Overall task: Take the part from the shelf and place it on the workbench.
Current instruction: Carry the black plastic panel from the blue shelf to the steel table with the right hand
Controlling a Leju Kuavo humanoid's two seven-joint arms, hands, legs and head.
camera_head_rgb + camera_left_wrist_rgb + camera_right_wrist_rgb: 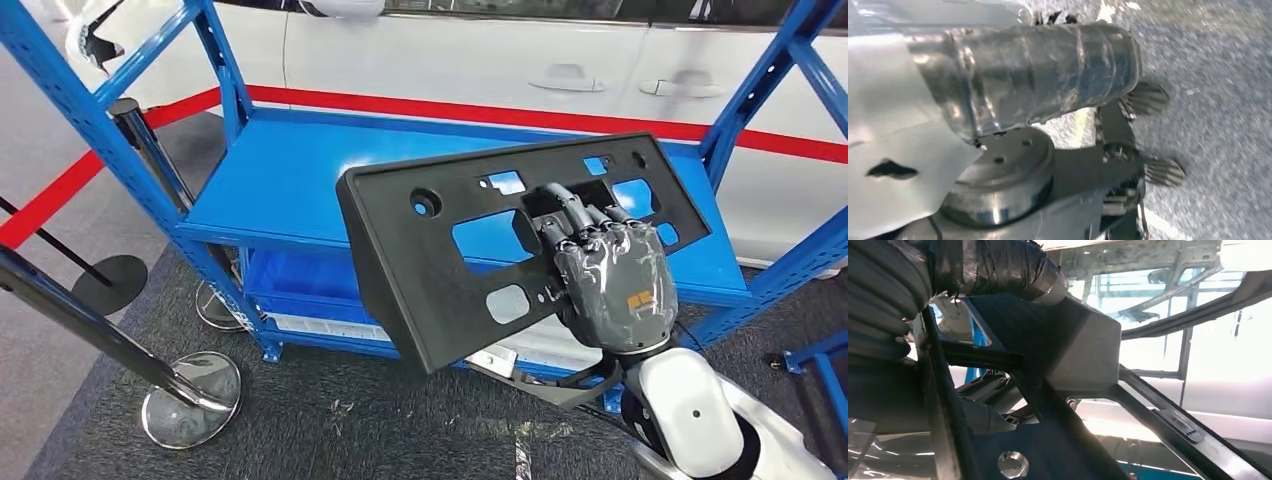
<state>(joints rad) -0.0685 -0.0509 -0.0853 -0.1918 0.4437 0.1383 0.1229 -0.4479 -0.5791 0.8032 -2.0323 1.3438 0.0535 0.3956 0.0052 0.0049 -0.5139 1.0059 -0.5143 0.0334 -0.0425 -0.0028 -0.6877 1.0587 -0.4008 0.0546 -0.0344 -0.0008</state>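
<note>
Above the blue shelf [290, 180], black part [440, 270] gripped by right hand [610, 285], fingers [575, 215] hooked through a cutout.

Tilted, lifted off the shelf surface, its lower corner hanging past the front edge over grey carpet [350, 420]. Flanked by blue uprights [90, 110]; stanchion bases [190, 398] near on the left. Left hand [1148, 135] over carpet, empty, open or closed impossible to tell.

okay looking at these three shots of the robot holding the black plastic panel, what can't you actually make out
- Right hand, head view: fingertips pass through a cutout in the flat black plastic panel, so the grip behind is hidden.
- Left hand, left wrist view: blurred, partly behind its taped cover; open or closed is unclear.
- Blue metal shelf, head view: lower tier blocked by the panel.
- Workbench: cannot be identified.
</note>
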